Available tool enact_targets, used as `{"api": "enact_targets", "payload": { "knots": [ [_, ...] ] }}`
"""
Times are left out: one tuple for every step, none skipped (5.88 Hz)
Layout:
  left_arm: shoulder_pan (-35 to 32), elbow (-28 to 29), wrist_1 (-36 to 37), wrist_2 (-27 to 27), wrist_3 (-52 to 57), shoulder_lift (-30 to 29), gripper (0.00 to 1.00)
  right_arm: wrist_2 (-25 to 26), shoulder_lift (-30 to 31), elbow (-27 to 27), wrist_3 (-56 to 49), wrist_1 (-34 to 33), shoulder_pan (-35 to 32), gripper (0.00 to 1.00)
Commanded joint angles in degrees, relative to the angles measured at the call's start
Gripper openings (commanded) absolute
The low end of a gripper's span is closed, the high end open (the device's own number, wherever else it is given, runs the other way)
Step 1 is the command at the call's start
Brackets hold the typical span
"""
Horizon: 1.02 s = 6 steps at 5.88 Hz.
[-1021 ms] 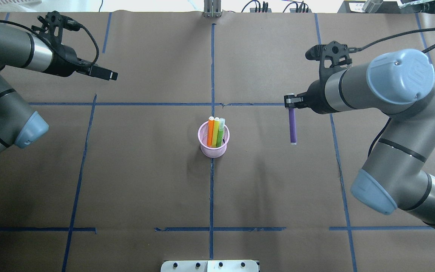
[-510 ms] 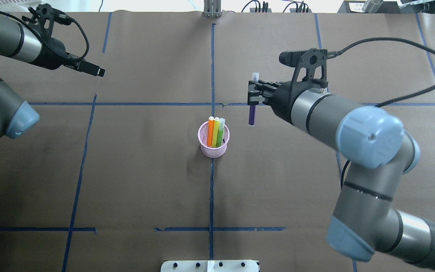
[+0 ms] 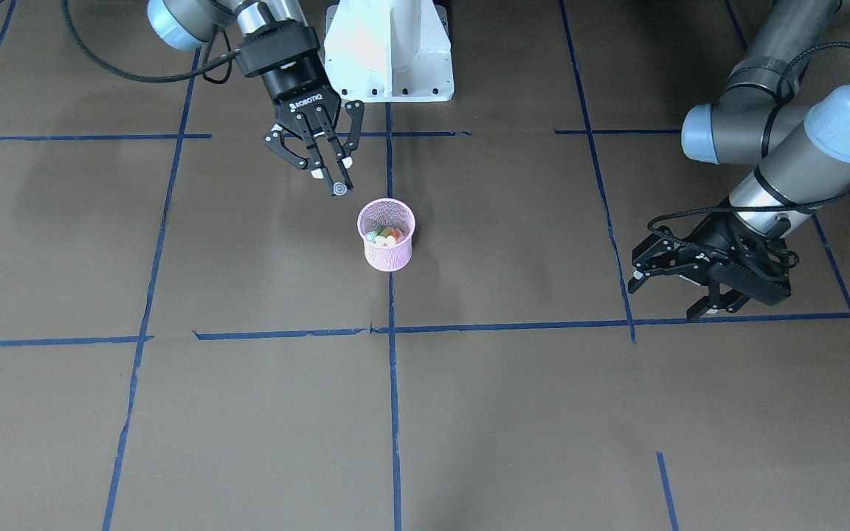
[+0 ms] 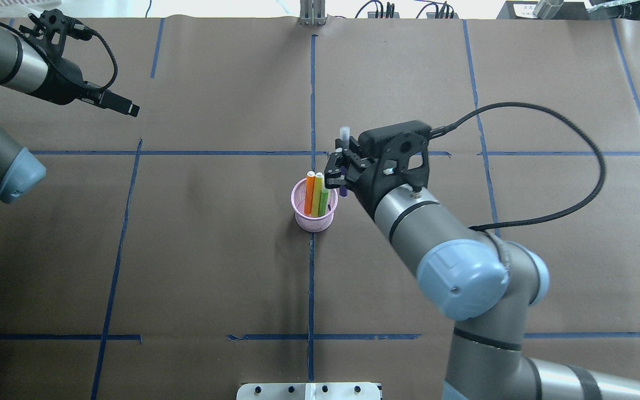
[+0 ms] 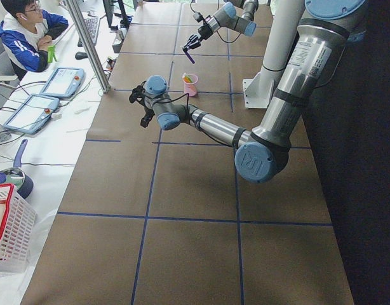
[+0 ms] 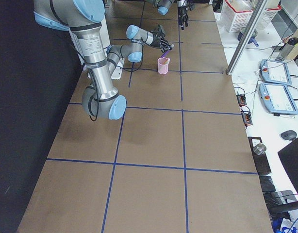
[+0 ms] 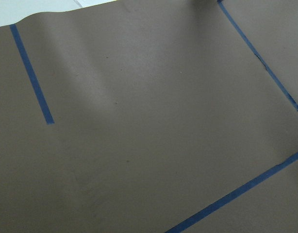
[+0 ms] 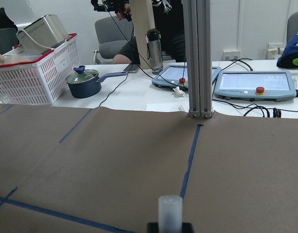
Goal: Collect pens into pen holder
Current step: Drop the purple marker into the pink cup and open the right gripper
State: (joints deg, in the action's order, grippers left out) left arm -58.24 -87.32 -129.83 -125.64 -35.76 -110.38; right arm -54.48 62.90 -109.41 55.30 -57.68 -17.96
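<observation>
From the front, your right tool (image 3: 330,168) is clamped on the purple pen (image 3: 339,189), which hangs tilted just beside the pen holder (image 3: 388,257), not yet over its mouth. Your left tool (image 3: 662,297) is spread wide and empty, well apart, well above the table (image 3: 506,413). Overhead, the orange pen (image 4: 309,191) and green pen (image 4: 324,199) already stand in the holder, so I judge only the purple one is left. Those standing pens are what it could snag on. The right wrist view shows its pale cap (image 8: 170,211).
</observation>
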Motion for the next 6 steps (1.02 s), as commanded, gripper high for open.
{"api": "enact_targets", "payload": {
  "knots": [
    [0.1,0.0,-0.1,0.0,0.9,2.2,1.00,3.2,-4.4,5.3,-1.9,-0.1,1.3,0.00],
    [0.1,0.0,0.0,0.0,1.0,2.4,1.00,3.6,-7.7,8.0,-2.0,-0.1,1.2,0.00],
    [0.1,0.1,0.0,0.0,1.0,2.3,1.00,3.9,-8.9,10.2,-2.0,-0.1,1.3,0.00],
    [0.1,0.1,0.0,0.0,1.0,2.3,1.00,4.0,-9.8,12.1,-2.0,-0.1,1.3,0.00],
    [0.1,0.1,0.0,0.0,1.0,2.3,1.00,3.9,-9.6,13.6,-2.1,-0.1,1.3,0.00],
    [0.3,0.2,0.0,0.0,1.0,2.3,1.00,3.9,-8.9,14.0,-2.7,-0.1,1.5,0.00]
  ]
}}
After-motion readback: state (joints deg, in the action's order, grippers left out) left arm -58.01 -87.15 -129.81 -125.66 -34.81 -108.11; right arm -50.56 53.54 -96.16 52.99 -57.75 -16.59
